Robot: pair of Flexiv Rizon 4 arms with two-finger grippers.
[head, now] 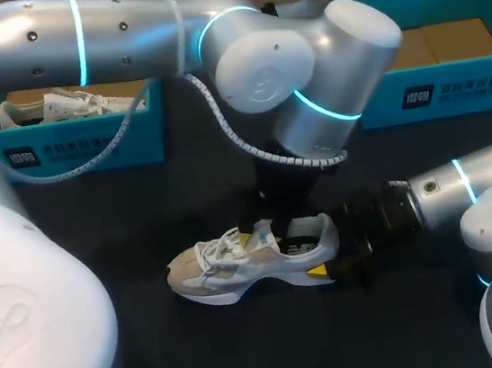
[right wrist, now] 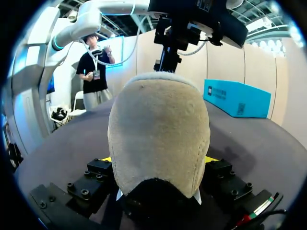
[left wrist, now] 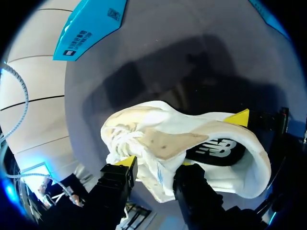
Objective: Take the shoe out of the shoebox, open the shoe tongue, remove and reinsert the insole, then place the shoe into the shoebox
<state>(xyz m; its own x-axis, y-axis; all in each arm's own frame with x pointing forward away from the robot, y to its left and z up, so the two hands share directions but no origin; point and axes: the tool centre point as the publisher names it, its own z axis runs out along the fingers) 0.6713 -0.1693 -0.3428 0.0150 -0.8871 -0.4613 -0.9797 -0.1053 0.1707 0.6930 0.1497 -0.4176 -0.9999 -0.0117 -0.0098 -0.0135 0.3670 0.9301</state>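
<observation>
Two grippers hold the shoe (head: 256, 260) on the table (head: 206, 362): the right gripper (right wrist: 158, 163) clamps its heel steady, while the left gripper (left wrist: 156, 165) pinches the tongue (left wrist: 152, 181), apparently to open it.

A robot lab's test bench, by the look of it: my silver left arm (head: 117, 28) and right arm (head: 491, 183), each with glowing blue rings, hang over a dark table (head: 205, 353), with an open teal shoebox (head: 86, 137) at upper left and another shoebox (head: 451, 89) at upper right
</observation>
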